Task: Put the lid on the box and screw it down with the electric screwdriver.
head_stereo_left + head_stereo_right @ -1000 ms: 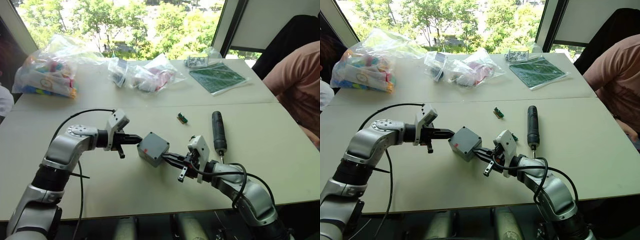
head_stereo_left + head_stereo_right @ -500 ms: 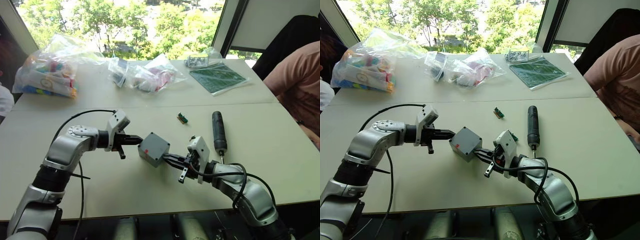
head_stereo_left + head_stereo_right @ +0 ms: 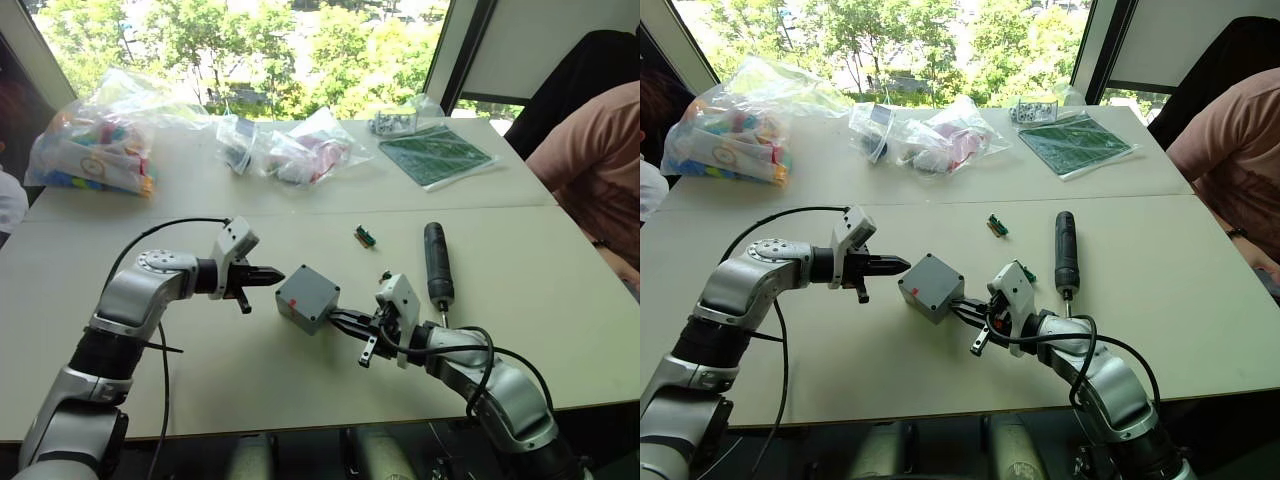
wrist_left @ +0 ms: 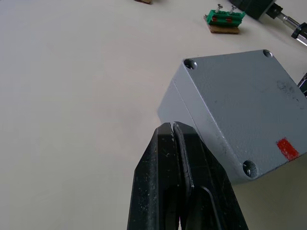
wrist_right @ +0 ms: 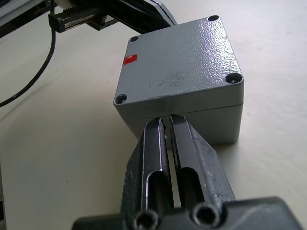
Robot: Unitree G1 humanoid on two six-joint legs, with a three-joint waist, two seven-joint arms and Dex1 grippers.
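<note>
The grey box (image 5: 211,120) stands on the table with the lid (image 5: 180,62) seated on top. A red mark shows near one lid corner, and dark holes at its corners. My left gripper (image 4: 173,126) is shut, its tip at the box's left side just under the lid edge. On the opposite side, my right gripper (image 5: 164,120) is shut with its tips against the seam between lid and box. The black electric screwdriver (image 3: 436,262) lies on the table to the right of the box, metal bit toward me.
Two small green components (image 3: 365,236) (image 3: 384,275) lie near the screwdriver. Clear bags of parts (image 3: 95,140) (image 3: 300,150) and a green circuit board (image 3: 435,153) sit along the far side. A person in an orange shirt (image 3: 590,170) sits at the right edge.
</note>
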